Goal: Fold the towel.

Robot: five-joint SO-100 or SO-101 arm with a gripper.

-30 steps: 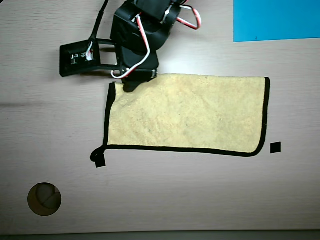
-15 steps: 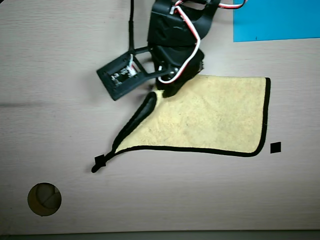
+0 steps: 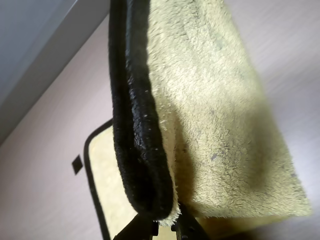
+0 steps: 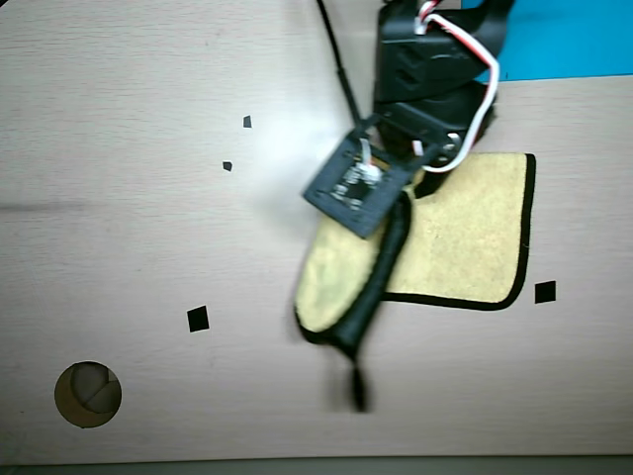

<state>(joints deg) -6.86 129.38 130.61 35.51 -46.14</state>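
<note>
The pale yellow towel (image 4: 465, 228) with black edge binding lies on the wooden table at right of centre in the overhead view. Its left part is lifted and curled over, and a blurred black loop tab (image 4: 357, 389) hangs below it. My gripper (image 4: 396, 205) sits mostly hidden under the arm's camera board and is shut on the towel's lifted edge. In the wrist view the held towel (image 3: 215, 125) fills the frame, its black binding doubled over at the left. The gripper (image 3: 167, 227) pinches it at the bottom edge. A flat part of the towel (image 3: 107, 175) lies on the table below.
A bright blue sheet (image 4: 564, 40) lies at the table's top right, behind the arm. Small black square marks (image 4: 198, 319) (image 4: 545, 292) (image 4: 247, 122) dot the table, and one shows in the wrist view (image 3: 77, 164). A round hole (image 4: 87, 394) is at the lower left. A black cable (image 4: 336, 59) runs up.
</note>
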